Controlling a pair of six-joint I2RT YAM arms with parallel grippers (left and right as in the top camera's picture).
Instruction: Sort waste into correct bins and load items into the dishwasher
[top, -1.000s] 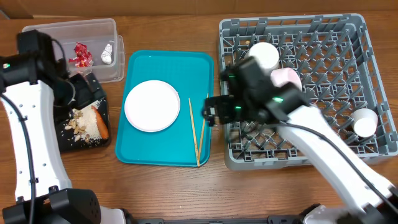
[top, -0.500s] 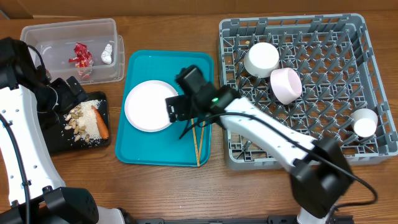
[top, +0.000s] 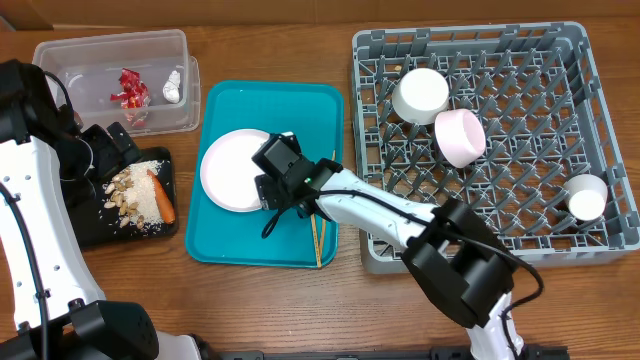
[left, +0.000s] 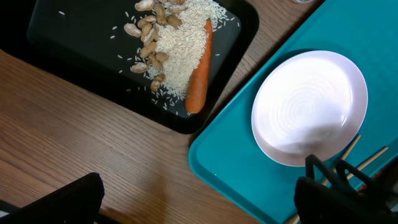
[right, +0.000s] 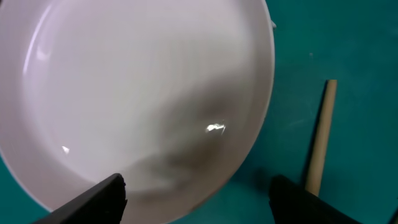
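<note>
Plate (top: 232, 170) and chopsticks (top: 318, 245) lie flat on the teal tray (top: 270, 100). White bowl (top: 420, 93), pinkish bowl (top: 459, 137) and cup (top: 586, 196) rest tipped in the grey rack (top: 470, 32). Carrot (top: 163, 198) and shells (top: 122, 190) lie in the black tray (left: 74, 43), red wrapper (top: 130, 88) and white wrapper (top: 173, 87) in the clear tub (top: 100, 45).

Flat teal tray (top: 225, 100) on a wooden table (top: 270, 310) (brown, grained), loose white rice (left: 180, 50)

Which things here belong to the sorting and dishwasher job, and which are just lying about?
Part of the job: white round plate, two thin wooden chopsticks, white round bowl, pinkish round bowl, small white cup, grey plastic dish rack, clear plastic tub, shiny red wrapper, crumpled white wrapper, shallow black tray, orange carrot, beige nut shells.
Just lying about: flat teal serving tray, wooden table.
</note>
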